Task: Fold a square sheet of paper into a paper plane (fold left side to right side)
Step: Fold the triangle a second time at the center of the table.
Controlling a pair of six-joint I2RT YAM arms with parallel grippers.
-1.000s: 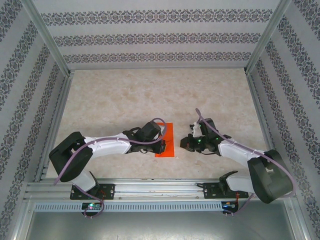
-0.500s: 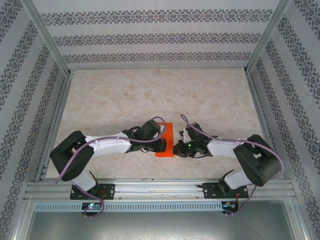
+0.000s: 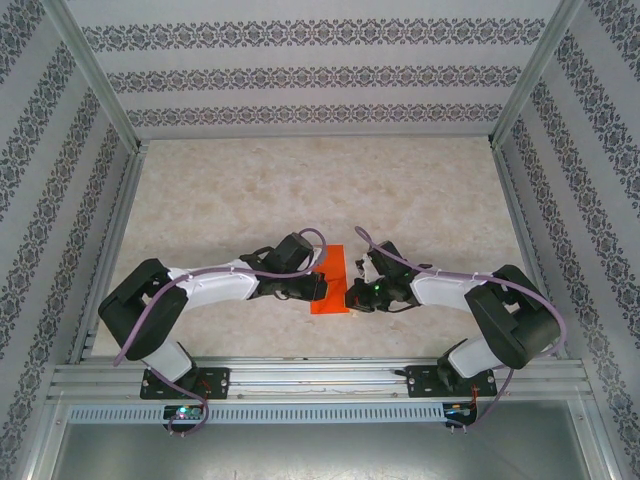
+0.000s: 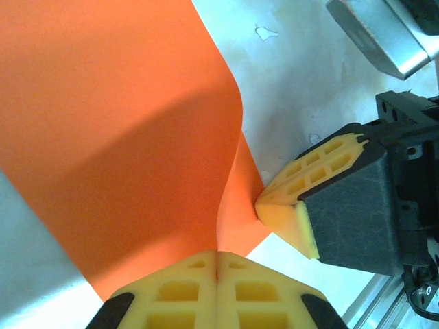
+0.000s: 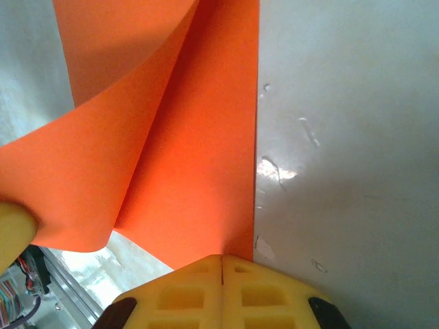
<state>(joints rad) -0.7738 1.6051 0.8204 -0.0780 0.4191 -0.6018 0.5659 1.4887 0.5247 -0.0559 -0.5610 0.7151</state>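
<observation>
Fingertips of my left gripper are pressed flat together, with no gap between the yellow pads. The square sheet of paper runs straight into their seam, so I have a raised edge of the orange sheet pinched there. From that pinch the held layer lifts off the table and bows upward in a smooth curve, throwing a shadow across the orange. A second, flat layer of the same sheet lies on the tabletop beneath it.

My right gripper is fully closed too, its two yellow pads meeting in a thin line. I can make out no paper between them. Its closed tip rests on the flat layer at the near right corner, where the sheet's straight right edge runs down to the pads. In the left wrist view that tip touches the paper's edge just beside my left pads. The two grippers are close but apart.

From above, the sheet lies on the near middle of the pale marbled table, between the two grippers. My left wrist reaches over its left part and my right wrist sits at its right edge. Both arms bend inward from their bases on the metal rail at the near edge. Patterned walls close the table in on the left, right and far sides.
</observation>
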